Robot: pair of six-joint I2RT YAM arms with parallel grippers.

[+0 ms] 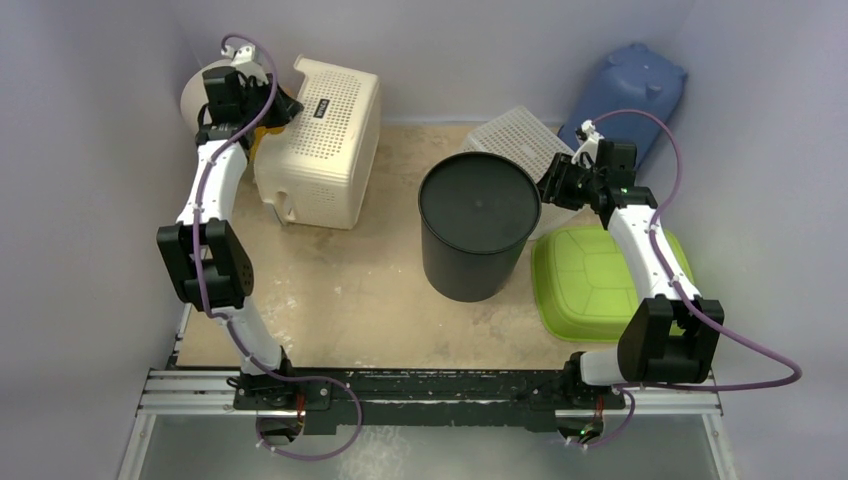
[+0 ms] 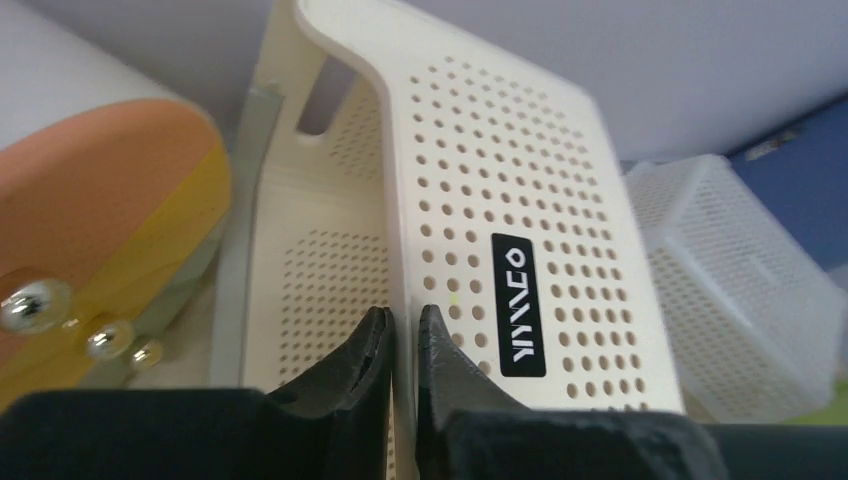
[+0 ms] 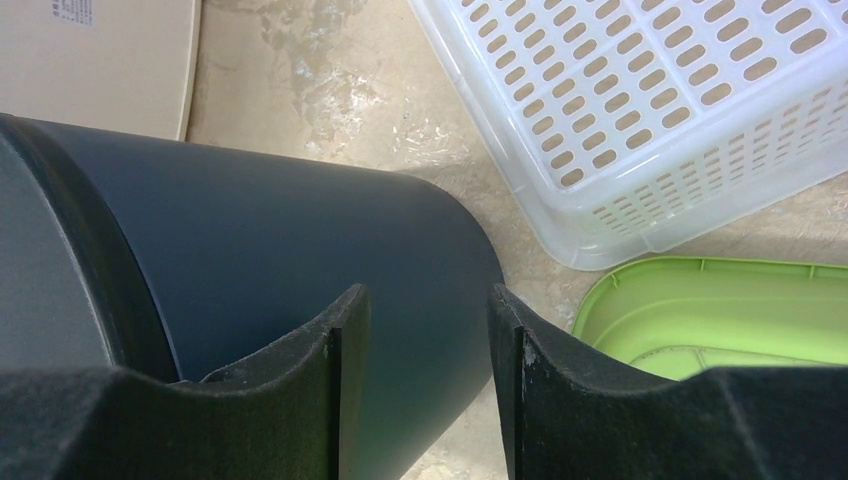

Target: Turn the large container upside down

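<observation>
- Cream perforated basket (image 1: 325, 150) lies at the far left of the table (image 1: 330, 290), tipped on its side with a labelled wall facing up; the top view shows nothing of its opening
- left wrist view alone shows the hold: the left gripper (image 2: 403, 320) is pinched narrow on one thin wall of the cream perforated basket (image 2: 480, 200), with the hollow inside and a handle slot to the left of that wall
- that view also shows an orange and yellow round object (image 2: 100, 200) just beside the basket; from above only a pale curved edge of it shows behind the left gripper (image 1: 270, 112)
- right gripper (image 1: 555, 180) hangs beside the black bin (image 1: 475, 210); the right wrist view shows the right gripper (image 3: 428, 300) with its fingers apart, holding nothing, close by the bin's side (image 3: 300, 220)
- counted from above: two arms; five containers, one each of the cream basket, the black bin, a white slotted basket (image 1: 520, 140), a green tub (image 1: 590, 280) and a blue container (image 1: 630, 90) leaning at the far right
</observation>
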